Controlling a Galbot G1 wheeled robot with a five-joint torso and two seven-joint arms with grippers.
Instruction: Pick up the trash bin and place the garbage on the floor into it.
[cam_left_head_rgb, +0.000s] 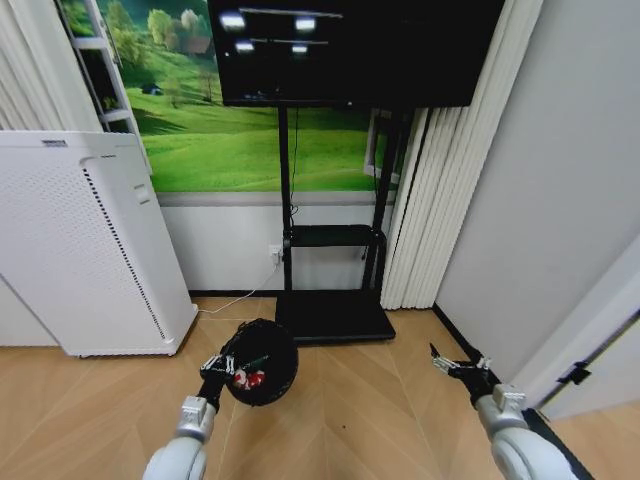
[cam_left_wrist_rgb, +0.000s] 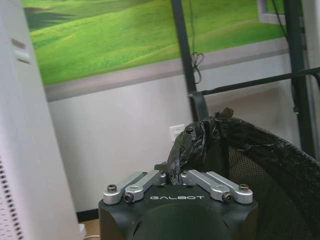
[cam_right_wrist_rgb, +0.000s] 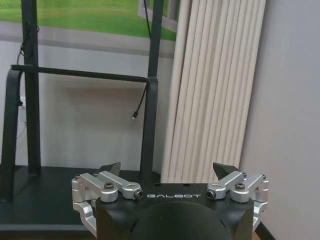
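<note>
Fingers of the left gripper (cam_left_head_rgb: 222, 362) pinch the trash bin (cam_left_head_rgb: 262, 362) rim; right gripper (cam_left_head_rgb: 452, 364) spread, empty.

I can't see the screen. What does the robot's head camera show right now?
The robot's left gripper holds a black mesh trash bin by its rim above the wooden floor, with red litter inside. Its right gripper hangs open beside a grey wall. Behind stand a white appliance and a TV stand.
</note>
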